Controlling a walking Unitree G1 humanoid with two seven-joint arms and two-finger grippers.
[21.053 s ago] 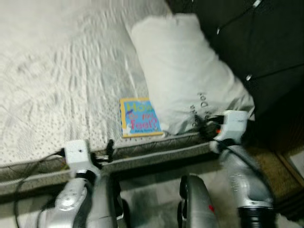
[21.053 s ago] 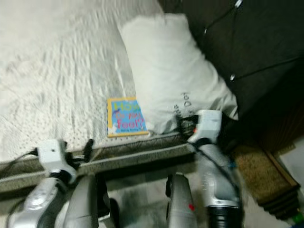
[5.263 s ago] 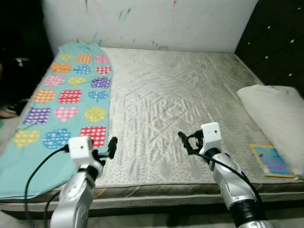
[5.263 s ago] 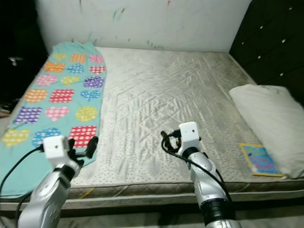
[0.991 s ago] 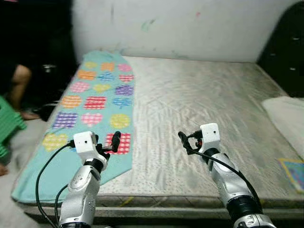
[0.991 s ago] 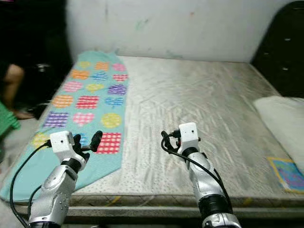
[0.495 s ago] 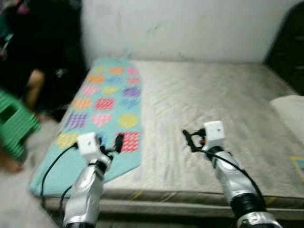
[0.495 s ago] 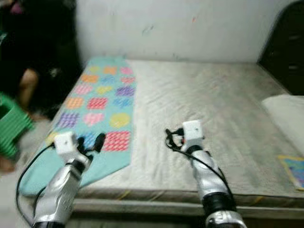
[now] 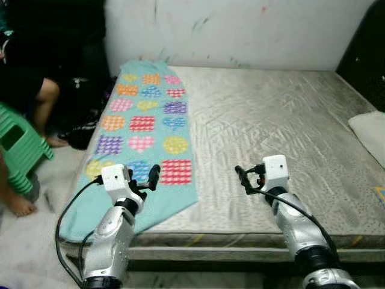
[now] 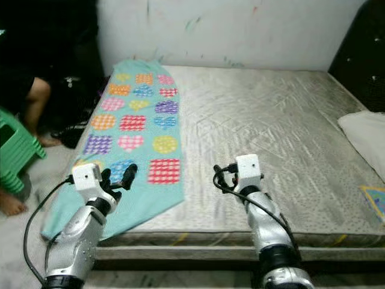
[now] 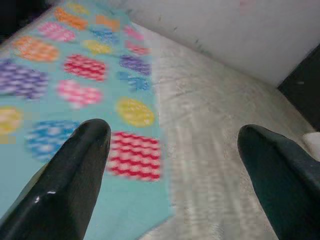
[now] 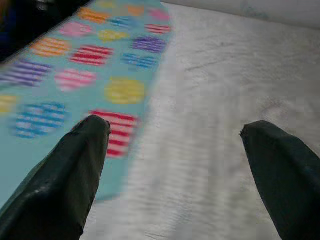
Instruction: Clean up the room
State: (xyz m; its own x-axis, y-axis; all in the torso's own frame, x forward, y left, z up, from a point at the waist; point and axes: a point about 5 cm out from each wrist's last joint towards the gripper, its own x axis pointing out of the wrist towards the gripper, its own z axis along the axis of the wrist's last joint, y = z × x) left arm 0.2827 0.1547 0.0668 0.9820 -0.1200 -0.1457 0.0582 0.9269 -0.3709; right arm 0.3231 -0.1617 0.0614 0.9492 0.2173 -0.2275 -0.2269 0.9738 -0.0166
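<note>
1. Left eye view: a bare grey quilted mattress (image 9: pixel 271 126) stands against a white wall (image 9: pixel 252 30). Along its left side lies a teal blanket (image 9: pixel 144 138) patterned with coloured hearts and squares, its near end hanging over the mattress edge. The left gripper (image 9: pixel 150 179) is held above the blanket's near corner, and the right gripper (image 9: pixel 245 179) is held above the bare mattress near its front edge. Neither touches anything. A white pillow (image 9: pixel 370 132) lies at the right edge, and a corner of a colourful book (image 9: pixel 381 195) shows just in front of it. At the far left a person's bare leg (image 9: pixel 37 102) and foot are beside a green plastic stool (image 9: pixel 18 147) on the floor.

2. Right eye view: the same scene. The blanket lies flat over the mattress's left strip, well apart from the pillow.

3. Left wrist view: the left gripper's two black fingers (image 11: pixel 65 175) stand wide apart and hold nothing. Between them the blanket's red checked square and the grey mattress show below.

4. Right wrist view: the right gripper's fingers (image 12: pixel 65 175) are likewise spread apart and empty, above the line where the blanket's edge meets the bare mattress.
</note>
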